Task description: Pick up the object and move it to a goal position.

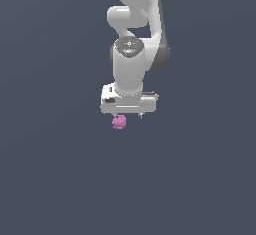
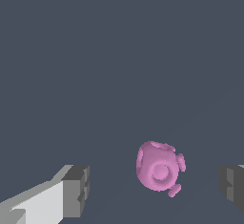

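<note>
The object (image 1: 119,123) is a small pink-magenta lumpy blob on the dark grey floor. In the exterior view it shows just under the white gripper (image 1: 129,115), toward the exterior view's left. In the wrist view the object (image 2: 159,167) lies between the two grey fingertips (image 2: 76,190), with a gap on each side and touching neither. The gripper (image 2: 153,188) is open and holds nothing. The arm points straight down over the object.
The plain dark grey floor (image 1: 60,179) surrounds the arm on all sides. The white arm (image 1: 131,39) rises toward the top of the exterior view. No other object or marker shows.
</note>
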You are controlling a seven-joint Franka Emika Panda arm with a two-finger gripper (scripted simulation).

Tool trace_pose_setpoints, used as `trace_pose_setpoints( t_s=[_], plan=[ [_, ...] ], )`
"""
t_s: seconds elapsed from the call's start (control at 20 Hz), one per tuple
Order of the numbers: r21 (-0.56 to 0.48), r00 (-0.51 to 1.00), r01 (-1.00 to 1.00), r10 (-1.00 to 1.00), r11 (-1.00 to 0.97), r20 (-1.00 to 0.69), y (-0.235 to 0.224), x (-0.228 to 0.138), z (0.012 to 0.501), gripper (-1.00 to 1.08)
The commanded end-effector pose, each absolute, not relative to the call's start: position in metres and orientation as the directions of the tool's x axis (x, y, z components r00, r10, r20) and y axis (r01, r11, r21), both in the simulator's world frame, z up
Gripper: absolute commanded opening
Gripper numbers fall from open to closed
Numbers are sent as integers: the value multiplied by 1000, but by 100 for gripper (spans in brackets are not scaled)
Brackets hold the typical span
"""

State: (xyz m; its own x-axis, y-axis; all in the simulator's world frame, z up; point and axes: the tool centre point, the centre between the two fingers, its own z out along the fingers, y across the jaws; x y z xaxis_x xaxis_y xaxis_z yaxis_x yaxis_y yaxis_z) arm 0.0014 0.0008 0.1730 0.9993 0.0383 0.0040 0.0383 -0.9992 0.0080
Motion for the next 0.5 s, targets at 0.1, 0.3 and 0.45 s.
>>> trace_pose_setpoints(
  t_s=[0.1,0.3,0.45],
  plan=[
    [8,999,36,36,-999,4,0,1,172,100],
    [6,1000,16,16,-1000,4,-4,-3,164,100],
    [4,1000,-11,-11,-1000,3,-9,-9,153,100]
  ],
)
